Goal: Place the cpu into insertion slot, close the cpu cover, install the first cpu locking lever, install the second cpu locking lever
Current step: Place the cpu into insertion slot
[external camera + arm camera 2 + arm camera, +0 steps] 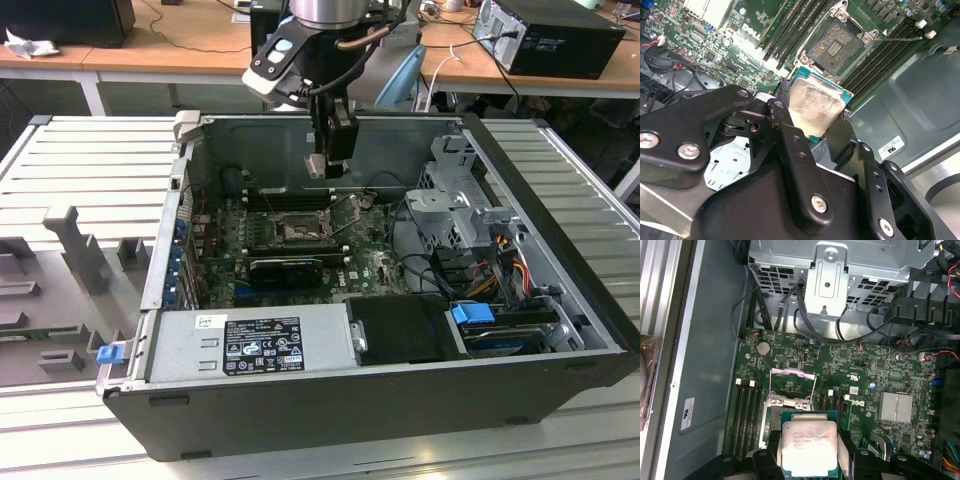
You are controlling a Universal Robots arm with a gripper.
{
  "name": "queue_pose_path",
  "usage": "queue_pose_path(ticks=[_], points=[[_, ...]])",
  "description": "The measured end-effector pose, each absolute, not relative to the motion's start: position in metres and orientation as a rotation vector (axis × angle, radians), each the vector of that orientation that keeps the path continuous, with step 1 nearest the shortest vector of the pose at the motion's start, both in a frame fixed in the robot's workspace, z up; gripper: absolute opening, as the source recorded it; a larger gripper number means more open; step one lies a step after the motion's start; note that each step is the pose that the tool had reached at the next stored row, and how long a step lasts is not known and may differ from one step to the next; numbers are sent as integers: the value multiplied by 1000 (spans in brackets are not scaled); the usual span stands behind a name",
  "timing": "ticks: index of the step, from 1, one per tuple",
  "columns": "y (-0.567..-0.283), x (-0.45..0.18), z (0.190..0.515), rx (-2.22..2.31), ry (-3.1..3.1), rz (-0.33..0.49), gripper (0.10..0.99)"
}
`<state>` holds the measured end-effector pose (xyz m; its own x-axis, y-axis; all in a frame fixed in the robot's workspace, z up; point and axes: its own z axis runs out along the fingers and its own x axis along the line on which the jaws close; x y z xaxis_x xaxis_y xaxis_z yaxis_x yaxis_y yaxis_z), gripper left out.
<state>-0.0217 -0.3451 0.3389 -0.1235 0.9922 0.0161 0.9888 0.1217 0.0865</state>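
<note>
My gripper (812, 117) is shut on the cpu (815, 105), a pale silver square chip on a green backing, clamped by its edges between the black fingers (842, 132). In the exterior view the gripper (328, 165) hangs inside the open computer case, above and slightly behind the insertion slot (299, 230). The slot (835, 45) is a dark square socket with a silvery rim and nothing in it. In the first wrist view the cpu (809, 447) sits just short of the raised cpu cover (792, 371), a thin metal frame. A thin wire lever (900, 37) stands free beside the socket.
The case walls (180, 200) box in the green motherboard (375, 260). A metal drive cage (460, 200) with cables stands at the exterior view's right. A power supply (250, 345) lies along the front. A long black ribbed block (285, 268) sits just in front of the socket.
</note>
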Motion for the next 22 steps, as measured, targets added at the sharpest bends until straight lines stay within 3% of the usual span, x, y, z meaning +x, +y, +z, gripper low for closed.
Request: queue_pose_path(ticks=[22], points=[[-345,-22,332,2118,2252,114,533]])
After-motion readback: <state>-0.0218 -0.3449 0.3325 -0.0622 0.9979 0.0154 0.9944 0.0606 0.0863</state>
